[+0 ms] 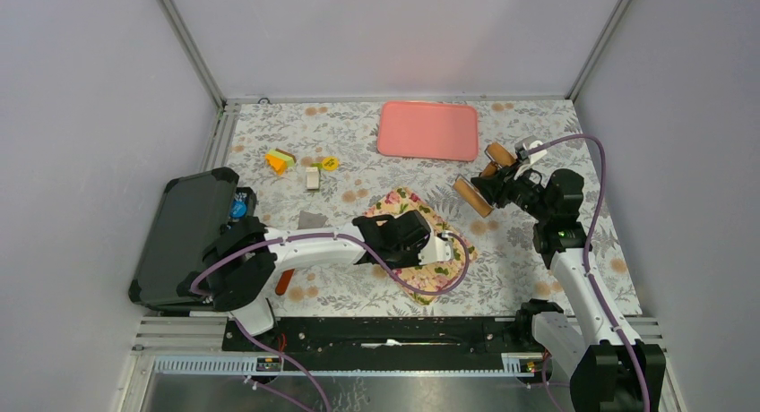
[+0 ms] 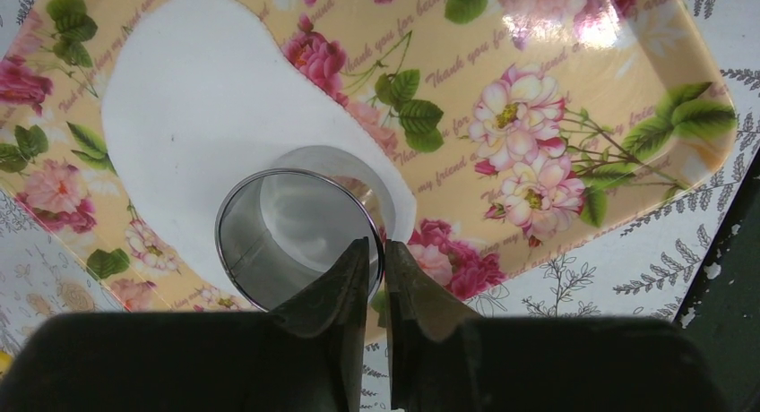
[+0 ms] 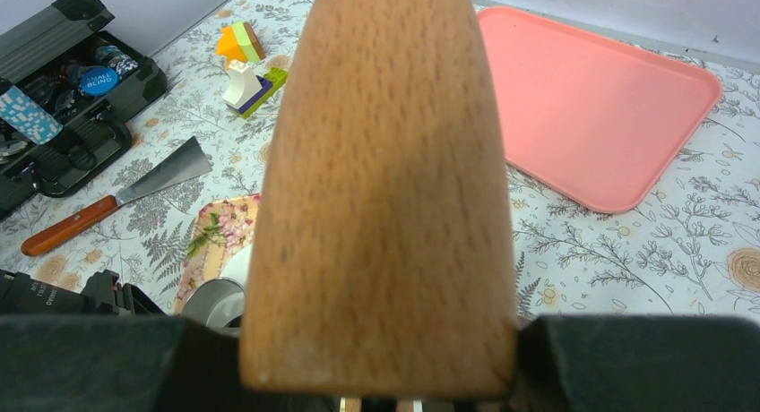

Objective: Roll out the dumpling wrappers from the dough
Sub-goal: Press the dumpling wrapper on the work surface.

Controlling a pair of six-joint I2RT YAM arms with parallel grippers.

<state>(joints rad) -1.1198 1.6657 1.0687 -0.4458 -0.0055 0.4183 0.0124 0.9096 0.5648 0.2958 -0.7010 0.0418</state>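
Left pincer [image 2: 379,269]: fingers nearly together with a thin slit between them, straddling the near wall of the metal ring [image 2: 269,242]. I cannot tell whether they grip it.
Ring: just beyond the fingertips, standing upright on the dough.
Dough [image 2: 197,116]: a flat white sheet under and beyond the ring, lying on the flowered tray [image 2: 574,54].
Done: the dough is rolled flat and the ring is set on it.
Left to do: no loose round wrapper is in view, so cutting and lifting out discs likely remain.
Right pincer [image 1: 502,186]: clamped on the rolling pin [image 3: 381,188], held above the table [image 1: 538,251], well apart from the dough.
Beyond the right pincer: spatula [image 3: 134,193], toy blocks [image 3: 246,67] and black case [image 3: 54,90] ahead-left; pink tray [image 3: 609,98] ahead-right.
In the way: the left arm lies over the flowered tray.
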